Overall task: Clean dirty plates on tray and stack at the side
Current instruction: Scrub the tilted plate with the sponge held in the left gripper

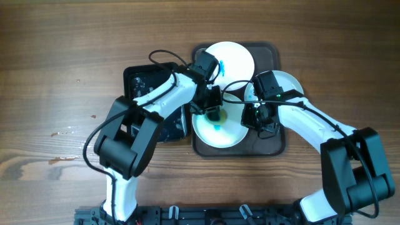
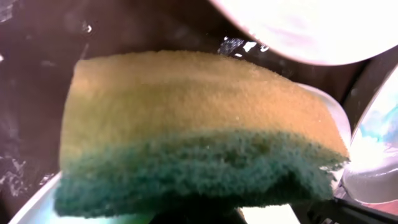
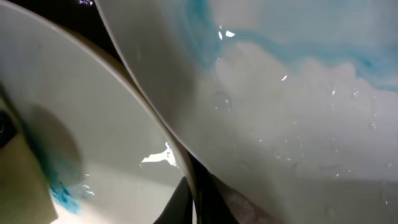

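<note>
**Tray** [image 1: 270, 145]: lay on the table [image 1: 62, 62] about midway between the left and right edges, nearer the far edge. Dark, rimmed, round-cornered. Carried all three plates.

**Far plate** [image 1: 234, 59]: sat at the tray's far end. Looked largely white from overhead, its left side hidden under the left arm.

**Near plate** [image 1: 219, 134]: sat in the tray's near left corner. Bore a teal smear close to its middle.

**Right plate** [image 1: 289, 84]: overhung the tray's right rim, half hidden under the right arm. In the right wrist view showed teal streaks and water drops, and reached over the near plate's rim.

**Left gripper** [image 1: 214, 114]: reached in from the table's left side, across the basin [image 1: 140, 78]. Pinched the sponge [image 2: 199, 130], yellow on top and green below in the left wrist view. Held it low over the near plate's middle, right at the smear. Contact with the plate not clear enough to tell.

**Right gripper** [image 1: 256, 122]: held the near plate's right rim between its fingers, beside the right plate.

**Basin**: black, set just beside the tray's left rim, largely covered by the left arm.
</note>
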